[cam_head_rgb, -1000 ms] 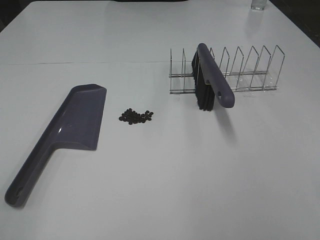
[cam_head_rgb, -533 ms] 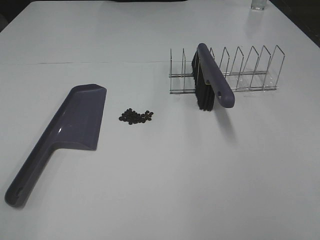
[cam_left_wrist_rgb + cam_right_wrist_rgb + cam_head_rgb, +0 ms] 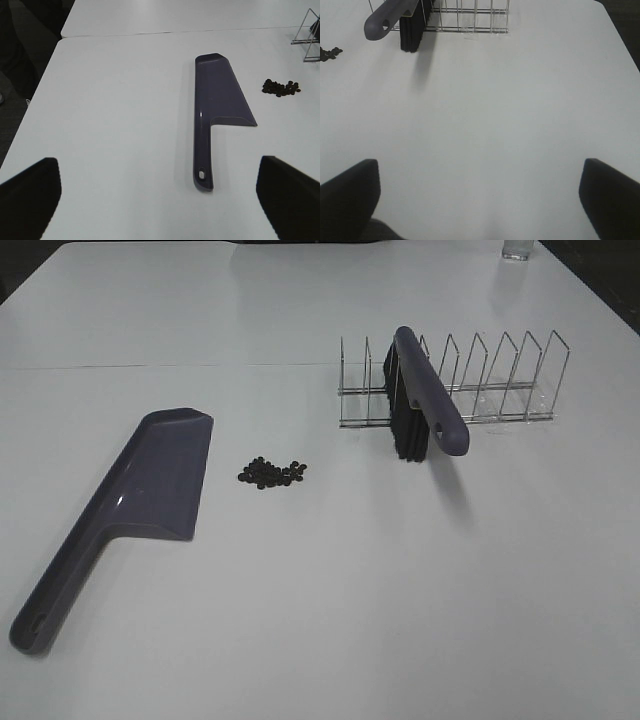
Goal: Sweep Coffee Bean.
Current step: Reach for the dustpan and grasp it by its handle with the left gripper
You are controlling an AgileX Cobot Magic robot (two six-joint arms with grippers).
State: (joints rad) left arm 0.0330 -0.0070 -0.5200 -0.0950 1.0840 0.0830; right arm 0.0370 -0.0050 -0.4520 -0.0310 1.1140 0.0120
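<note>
1. beans: the coffee bean (image 3: 272, 473) pile lies in 1 tight dark cluster on the white tabletop (image 3: 330, 620), between the dustpan and the rack. gathered like that, it looks ready to be pushed along in 1 go.
2. the purple dustpan (image 3: 150, 485) lies flat just beside the pile without touching it. 1 long edge faces the beans and the handle points back toward the left arm, probably so that arm can take it.
3. the brush (image 3: 428, 400) stands on edge in a slot of the wire rack (image 3: 500, 390), black bristles down. its handle sticks out toward the right arm, and the rack seems there to prop it for an easy grasp.
4. the left tool (image 3: 159, 197) hangs wide and empty above the tabletop, near the dustpan's handle. the right tool (image 3: 480, 197) is also wide and empty, well apart from the brush.
5. no brand, label or writing can be read on anything.
</note>
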